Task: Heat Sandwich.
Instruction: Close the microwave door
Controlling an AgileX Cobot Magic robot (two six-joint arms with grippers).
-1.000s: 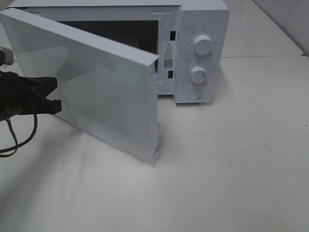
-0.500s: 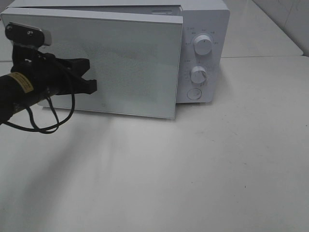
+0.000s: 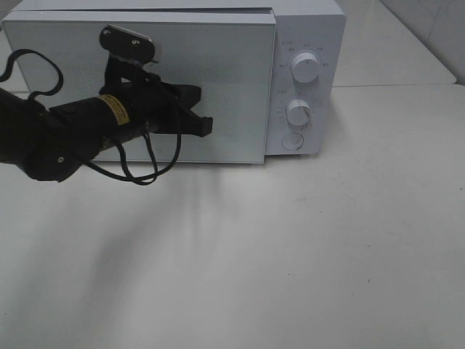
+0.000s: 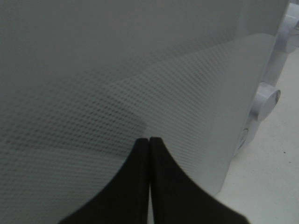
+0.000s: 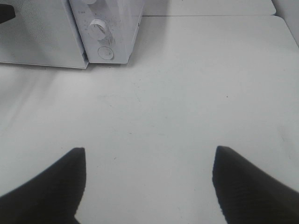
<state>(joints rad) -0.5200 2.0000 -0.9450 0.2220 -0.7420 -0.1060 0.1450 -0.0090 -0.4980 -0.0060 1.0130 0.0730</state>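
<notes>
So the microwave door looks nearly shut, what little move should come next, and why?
Probably keep pushing the microwave door with the left gripper: the door is still slightly ajar beside the knobs, and the shut jaws sit against it, so pushing looks not quite done.

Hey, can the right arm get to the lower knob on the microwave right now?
Probably yes. The right gripper is open over bare table, with nothing between it and the lower knob; the shut left gripper is at the door, beside the knobs.
</notes>
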